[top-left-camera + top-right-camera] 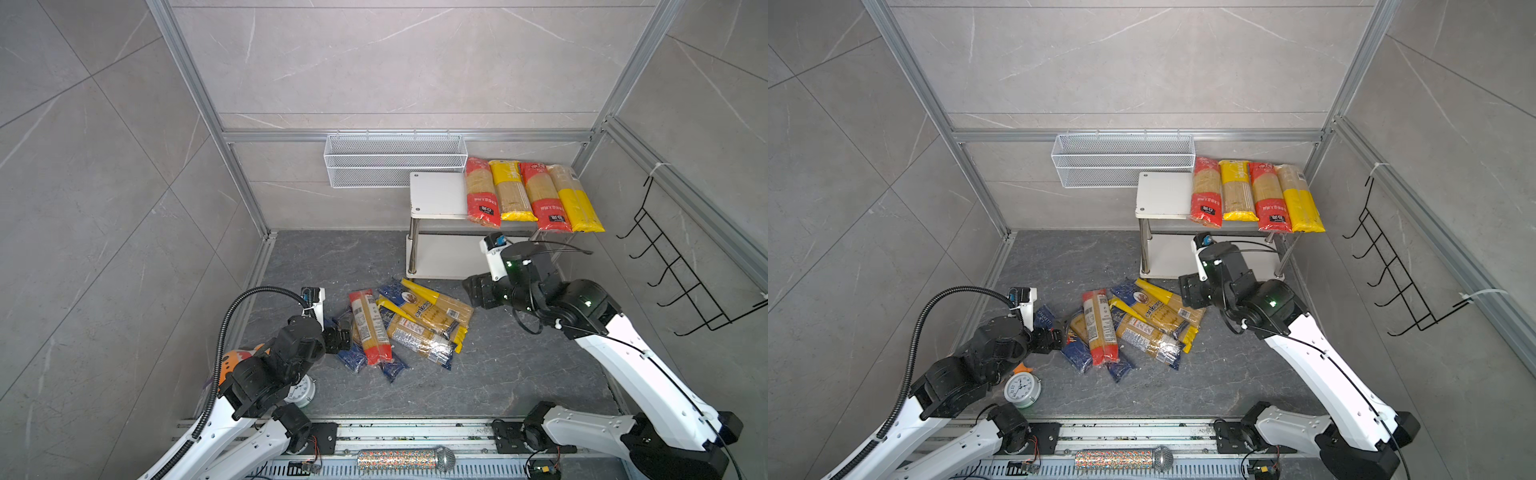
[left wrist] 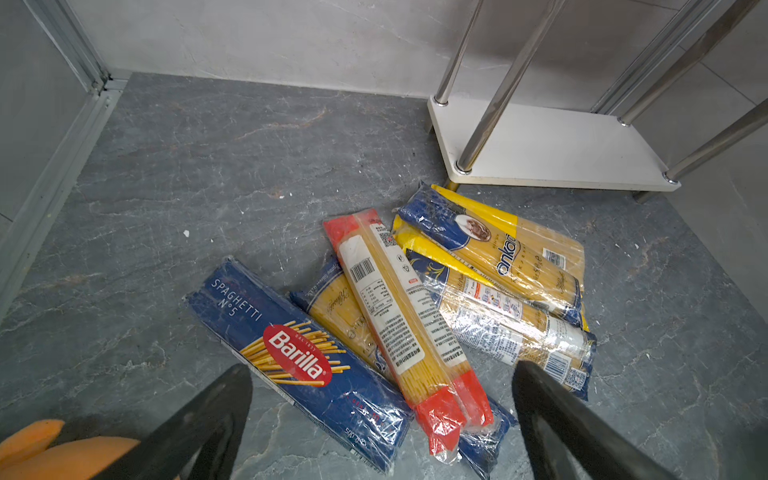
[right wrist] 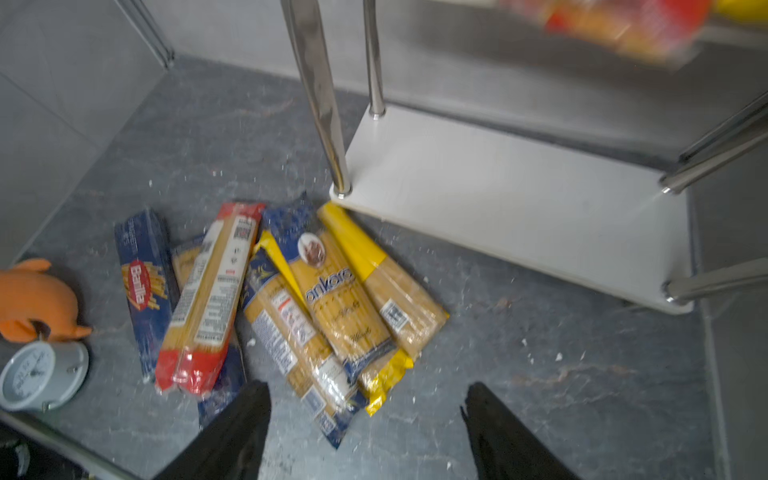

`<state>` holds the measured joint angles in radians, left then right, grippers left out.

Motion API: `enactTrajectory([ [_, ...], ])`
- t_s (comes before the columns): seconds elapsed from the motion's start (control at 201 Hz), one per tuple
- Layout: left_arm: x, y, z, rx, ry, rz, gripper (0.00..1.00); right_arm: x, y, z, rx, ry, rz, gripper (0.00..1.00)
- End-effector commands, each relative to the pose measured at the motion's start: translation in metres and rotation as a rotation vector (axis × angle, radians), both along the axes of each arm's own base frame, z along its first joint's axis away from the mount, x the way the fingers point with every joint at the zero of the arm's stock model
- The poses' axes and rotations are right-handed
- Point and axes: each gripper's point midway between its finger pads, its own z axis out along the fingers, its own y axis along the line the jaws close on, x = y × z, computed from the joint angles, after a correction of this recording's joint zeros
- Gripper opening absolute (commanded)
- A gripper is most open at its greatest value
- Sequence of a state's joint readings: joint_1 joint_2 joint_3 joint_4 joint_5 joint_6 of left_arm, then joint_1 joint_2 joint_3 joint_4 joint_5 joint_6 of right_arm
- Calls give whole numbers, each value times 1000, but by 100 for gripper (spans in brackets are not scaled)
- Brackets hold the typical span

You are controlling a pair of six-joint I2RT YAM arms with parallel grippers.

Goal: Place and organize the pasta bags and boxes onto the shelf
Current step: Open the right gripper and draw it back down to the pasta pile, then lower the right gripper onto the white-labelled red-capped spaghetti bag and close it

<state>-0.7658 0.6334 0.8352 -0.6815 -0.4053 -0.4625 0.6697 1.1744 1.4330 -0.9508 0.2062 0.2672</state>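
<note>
Overhead, in both top views, four pasta bags (image 1: pixel 534 195) lie side by side on the shelf's (image 1: pixel 436 193) upper board, and other packs (image 1: pixel 1142 324) are heaped on the floor (image 1: pixel 1225 374). Left wrist view: the left gripper (image 2: pixel 381 368) is spread and empty, near the Barilla box (image 2: pixel 291 353). Right wrist view: the right gripper (image 3: pixel 366 385) is spread and empty.

From my left wrist I read "SPAGHETTI N°5" and, in a red oval, "Barilla" on the dark blue pack (image 2: pixel 291 353), and "ankara" on the blue-and-yellow bag (image 2: pixel 507 257), while the red-ended bag (image 2: pixel 399 316) carries label print too fine for me.
</note>
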Motion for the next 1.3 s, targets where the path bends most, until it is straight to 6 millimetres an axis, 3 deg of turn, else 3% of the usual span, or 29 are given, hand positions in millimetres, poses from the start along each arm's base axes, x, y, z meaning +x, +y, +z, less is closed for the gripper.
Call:
enactTrajectory([
  [0.0, -4, -7, -13, -35, 54, -18, 100, -8, 20, -38, 52, 92, 21, 78],
  [0.214, 0, -21, -37, -40, 126, -29, 100, -16, 55, -101, 104, 227, 101, 78],
  [0.348, -1, -20, -54, -24, 177, -12, 100, -20, 85, -131, 124, 290, 143, 78],
  [0.498, -8, -14, -60, -18, 200, -5, 100, -26, 126, -157, 73, 333, 208, 78],
  [0.941, -36, 18, -41, -45, 177, 27, 100, -30, 218, -200, 63, 440, 296, 81],
  [1.294, -42, 30, -29, -47, 131, 37, 100, -25, 242, -227, 32, 506, 277, 85],
])
